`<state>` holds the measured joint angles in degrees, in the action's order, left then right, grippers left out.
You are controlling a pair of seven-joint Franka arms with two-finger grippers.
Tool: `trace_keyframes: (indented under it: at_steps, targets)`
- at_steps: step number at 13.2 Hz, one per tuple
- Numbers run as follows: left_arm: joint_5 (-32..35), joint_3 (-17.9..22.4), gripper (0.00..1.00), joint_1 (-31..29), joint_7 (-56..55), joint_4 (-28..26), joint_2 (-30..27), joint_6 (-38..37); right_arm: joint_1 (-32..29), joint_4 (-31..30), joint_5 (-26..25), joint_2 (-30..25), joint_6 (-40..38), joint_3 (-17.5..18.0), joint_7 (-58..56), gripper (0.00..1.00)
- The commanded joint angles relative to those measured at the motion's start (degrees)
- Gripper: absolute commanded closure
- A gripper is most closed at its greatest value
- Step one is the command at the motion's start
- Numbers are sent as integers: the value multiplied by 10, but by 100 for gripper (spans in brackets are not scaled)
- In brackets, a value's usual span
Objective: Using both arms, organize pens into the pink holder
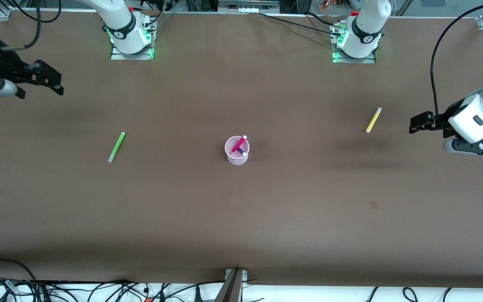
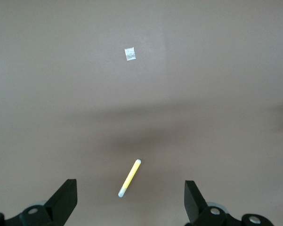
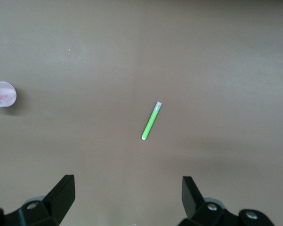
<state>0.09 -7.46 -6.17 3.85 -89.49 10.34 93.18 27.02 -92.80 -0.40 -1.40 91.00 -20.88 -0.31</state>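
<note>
the yellow pen (image 1: 373, 120) lies on the bench near the left hand (image 1: 418, 124), the green pen (image 1: 116, 147) nearer the right hand (image 1: 50, 77); both hands wide open, empty.

A robotics lab: two robot arms (image 1: 124, 25) bolted to a brown-covered table (image 1: 241, 218), metal framing and loose cables (image 1: 99, 289) around it.

Brown table (image 1: 241, 218) w/ pink holder (image 1: 237, 156), green pen (image 1: 116, 147), yellow pen (image 1: 373, 120).
</note>
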Motion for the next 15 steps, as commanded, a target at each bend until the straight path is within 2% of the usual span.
trace_keyframes:
  at_steps: [1, 6, 7, 11, 15]
  targets:
    - [13, 2, 0, 3, 13, 10, 3, 1, 6, 18, 9, 18, 0, -5, 2, 0]
    - [14, 1, 0, 2, 14, 10, 3, 1, -16, 16, 8, 18, 1, 0, 1, 0]
    - [14, 2, 0, 2, 18, 10, 3, 1, -42, 16, 9, 18, 1, 25, 0, 0]
    - [14, 2, 0, 1, 39, 9, 4, 2, -190, 17, 8, 19, 3, 173, 0, 0]
    - [14, 2, 0, 2, 39, 9, 4, 2, -277, 18, 7, 21, 6, 261, 6, 0]
